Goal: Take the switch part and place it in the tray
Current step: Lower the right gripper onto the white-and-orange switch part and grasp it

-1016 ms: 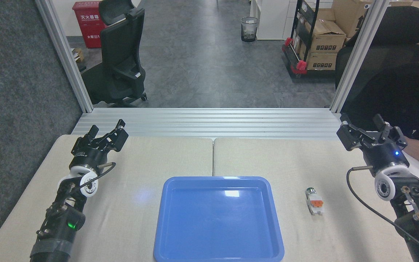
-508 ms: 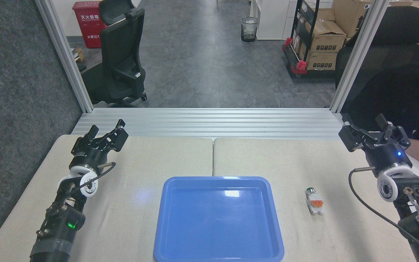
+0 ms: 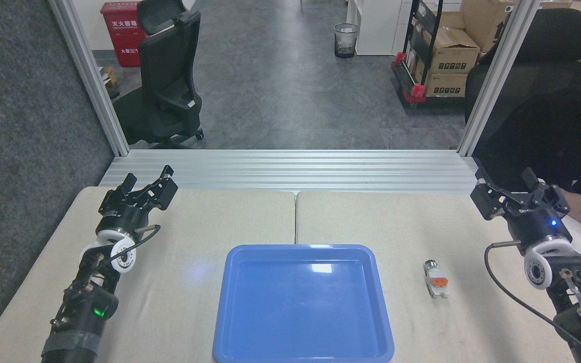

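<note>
One switch part (image 3: 435, 278) near right gripper (image 3: 515, 190)

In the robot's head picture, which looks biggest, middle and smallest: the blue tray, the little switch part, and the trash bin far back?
1. The tray, by far the largest.
2. The trash bin, though it stands far off, so it looks smaller than it is.
3. The switch part, smallest.
</note>
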